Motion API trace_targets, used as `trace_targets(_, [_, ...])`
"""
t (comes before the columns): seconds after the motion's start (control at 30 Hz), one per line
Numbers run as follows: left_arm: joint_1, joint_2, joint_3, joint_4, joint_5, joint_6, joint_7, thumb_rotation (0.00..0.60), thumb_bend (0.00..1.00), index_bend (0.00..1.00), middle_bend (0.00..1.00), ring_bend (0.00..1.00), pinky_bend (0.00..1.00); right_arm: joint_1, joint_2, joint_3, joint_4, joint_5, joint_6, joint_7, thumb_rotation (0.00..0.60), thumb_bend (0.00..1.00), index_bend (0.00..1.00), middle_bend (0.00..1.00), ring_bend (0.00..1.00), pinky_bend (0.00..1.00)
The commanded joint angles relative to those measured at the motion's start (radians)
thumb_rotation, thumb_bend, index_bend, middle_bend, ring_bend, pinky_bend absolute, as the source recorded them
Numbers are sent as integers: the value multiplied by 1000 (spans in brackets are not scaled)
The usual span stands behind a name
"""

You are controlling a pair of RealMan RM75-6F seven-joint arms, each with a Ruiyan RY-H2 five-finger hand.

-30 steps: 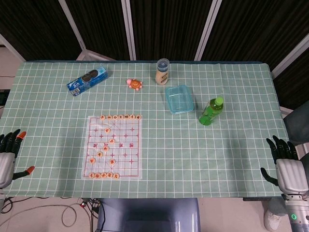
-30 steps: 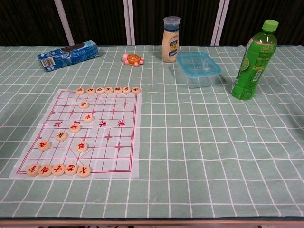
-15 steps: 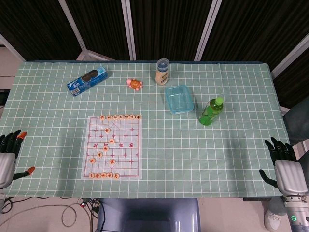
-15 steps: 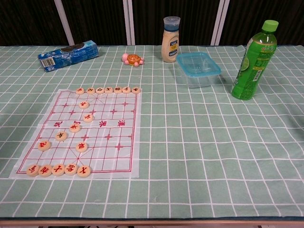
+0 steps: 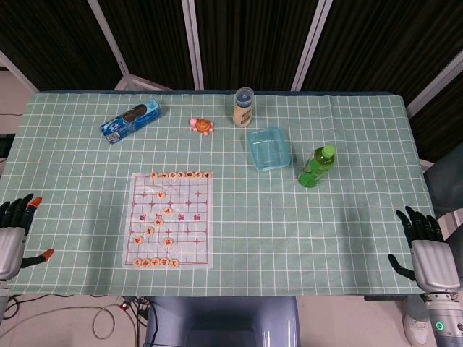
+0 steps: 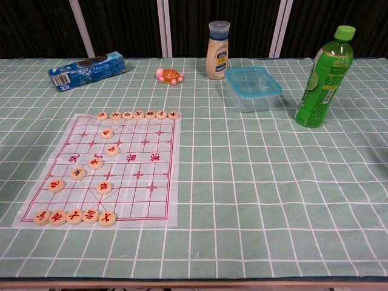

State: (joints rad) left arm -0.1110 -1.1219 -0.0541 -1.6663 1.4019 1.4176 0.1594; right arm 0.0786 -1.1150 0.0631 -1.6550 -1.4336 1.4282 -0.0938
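Chess sheet (image 5: 172, 219) with round pieces on desk (image 5: 347, 217), well apart from both hands, left hand (image 5: 10, 243) fingers spread, empty, right hand (image 5: 428, 254) fingers spread, empty.

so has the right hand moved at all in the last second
Yes, slightly. In the head view the right hand has shifted only a tiny bit, staying essentially in place by the table edge.

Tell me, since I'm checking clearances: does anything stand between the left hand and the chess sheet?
Nothing visible does. The left hand hangs open off the table's near-left edge; only bare checked cloth lies between it and the chess sheet.
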Motion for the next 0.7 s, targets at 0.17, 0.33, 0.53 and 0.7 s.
trace_targets(0.17, [-5,2,-7,-11,-24,-10,20,600,0,0,0,0,0,1,3,1,-1,7,-6,12,600,329,0,0,0,0])
trace_targets(0.33, [-19,10,-29,-25,-43,-16,34,600,0,0,0,0,0,-1,6,-1,-5,3,-5,17,600,329,0,0,0,0])
trace_targets(0.53, [-83,20,-89,-42,-79,-61,74,600,0,0,0,0,64,0,7,1,-7,13,-13,24,600,329,0,0,0,0])
trace_targets(0.7, [-181,8,-169,-40,-153,-139,141,600,8,0,53,121,276,1,8,3,-10,23,-20,29,600,329,0,0,0,0])
